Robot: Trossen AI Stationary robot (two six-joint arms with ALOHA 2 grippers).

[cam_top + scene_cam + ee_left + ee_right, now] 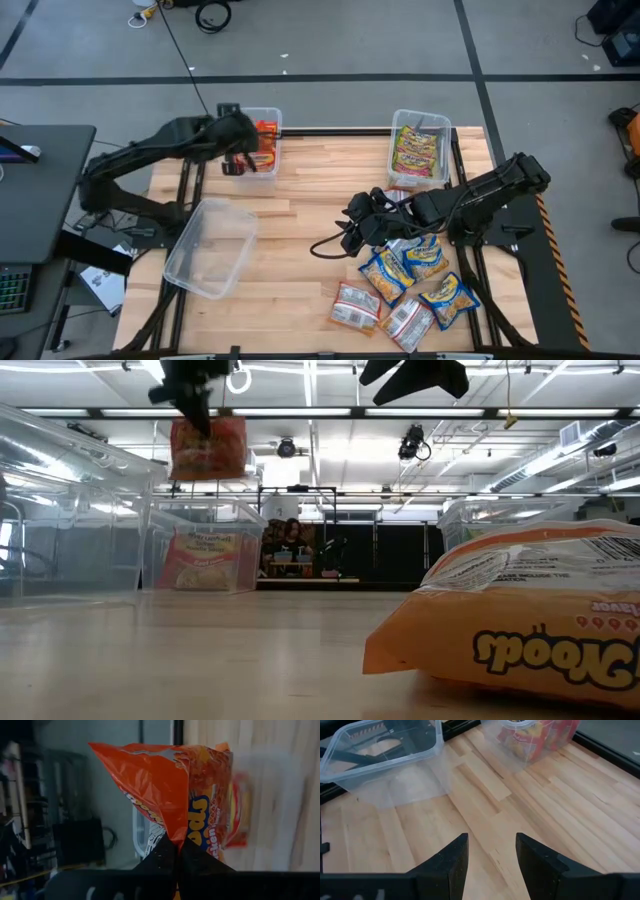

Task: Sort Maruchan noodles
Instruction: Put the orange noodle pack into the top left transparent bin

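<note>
Left arm about to drop an orange packet into the orange bin; right arm waits over the pile.

High view: the left gripper point(243, 150) hangs just beside the orange bin point(264, 142), while the right gripper point(362, 228) hovers beside the loose packets point(410, 285). Low view: the orange packet point(208, 448) dangles in the air above that bin. Left wrist view: the fingers point(170, 851) are pinched tight on the packet's edge. Right wrist view: the right fingers point(451, 860) stand apart, holding nothing, over bare table point(535, 815) with the empty bin point(385, 755) ahead. Judged step: placing. The next move calls for centring over the orange bin and releasing.
</note>
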